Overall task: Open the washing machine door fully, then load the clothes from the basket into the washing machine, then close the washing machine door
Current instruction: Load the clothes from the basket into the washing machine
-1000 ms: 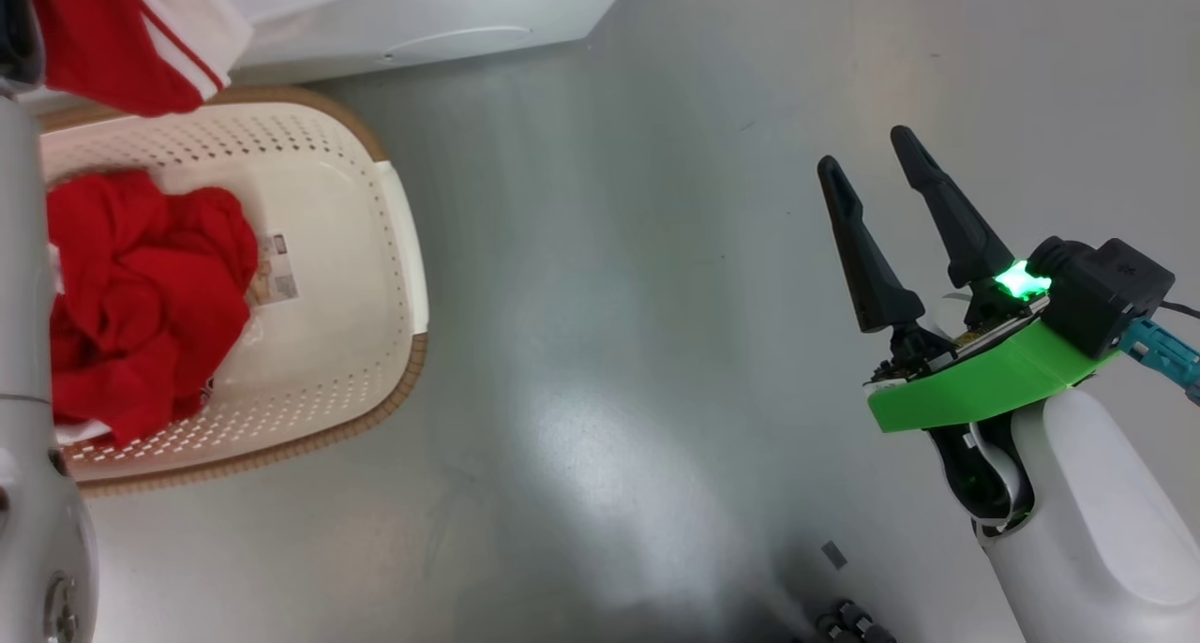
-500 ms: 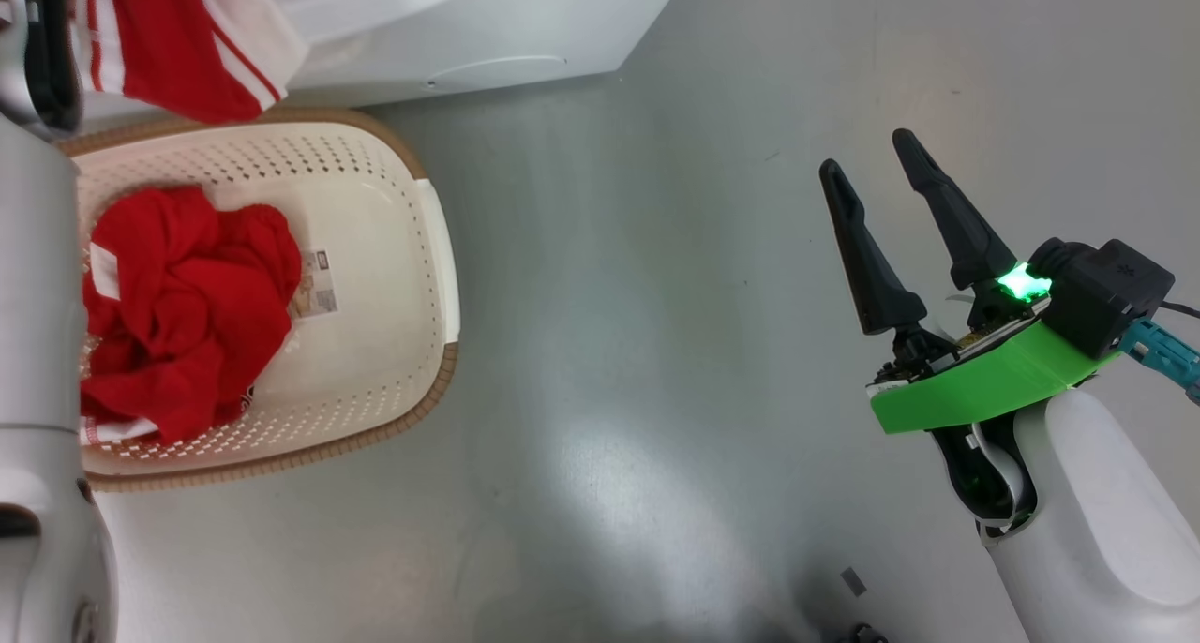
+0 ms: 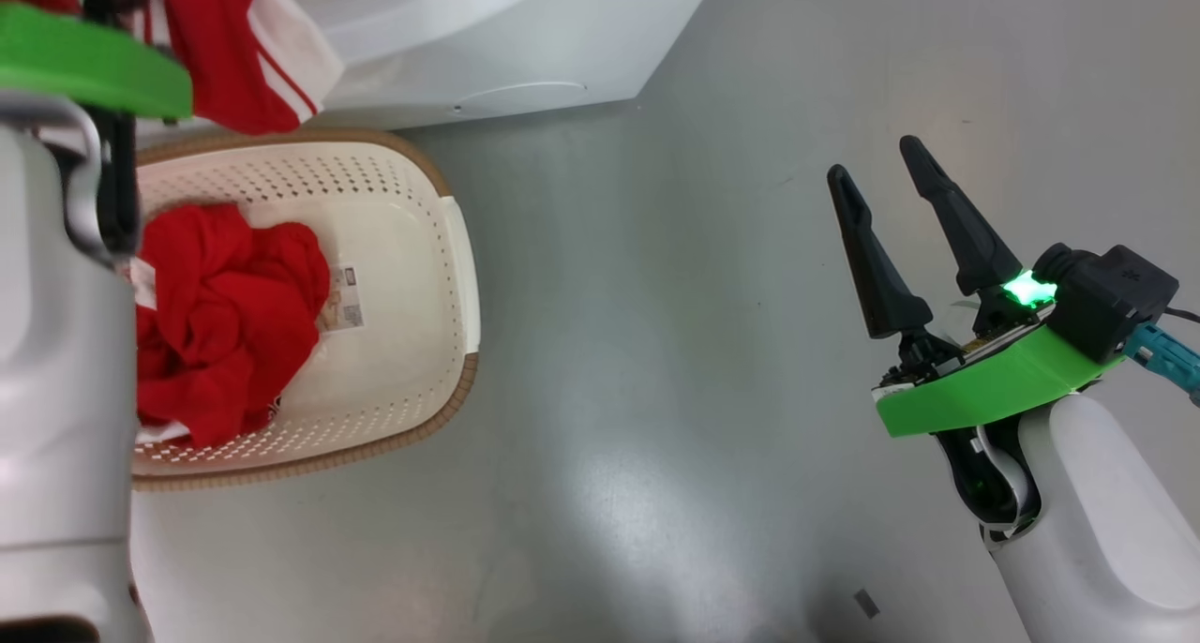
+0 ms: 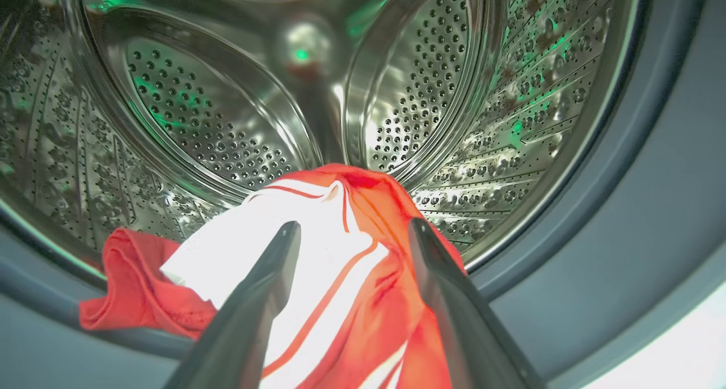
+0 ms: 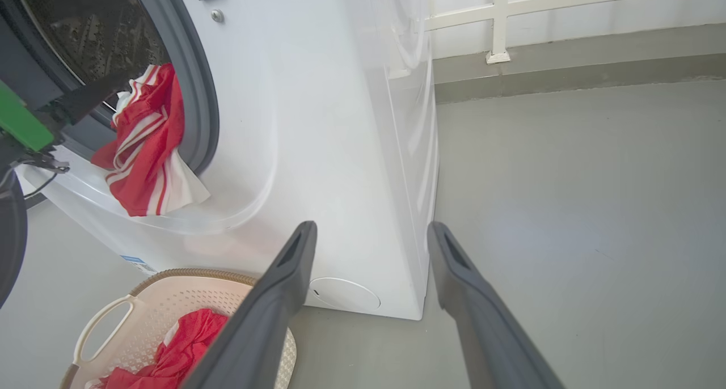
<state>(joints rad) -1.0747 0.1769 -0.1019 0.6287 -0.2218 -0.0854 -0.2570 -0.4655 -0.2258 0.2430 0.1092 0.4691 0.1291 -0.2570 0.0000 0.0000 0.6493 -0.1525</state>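
Note:
A red garment with white stripes [image 4: 340, 275] lies draped over the grey rubber ring [image 4: 624, 179] at the mouth of the washing machine [image 5: 317, 122], half inside the steel drum [image 4: 198, 111] and half hanging outside [image 5: 144, 145]. My left gripper [image 4: 351, 230] is open just in front of it, one finger on each side, not clamping it. More red clothes [image 3: 225, 315] sit bunched in the cream basket [image 3: 464, 259] on the floor below the opening. My right gripper [image 3: 874, 160] hangs open and empty over bare floor, far to the right. The opening stands uncovered; the washing machine door is swung out to the left.
The basket stands right against the machine's front, with my pale left arm [image 3: 56, 343] reaching over its left side. Grey floor [image 3: 656, 343] stretches to the right of the machine, up to a wall with a white rail [image 5: 567, 3].
The whole head picture has shifted right and down, so the camera moved. The left wrist's green mount has come into the top left corner. The right gripper keeps its pose.

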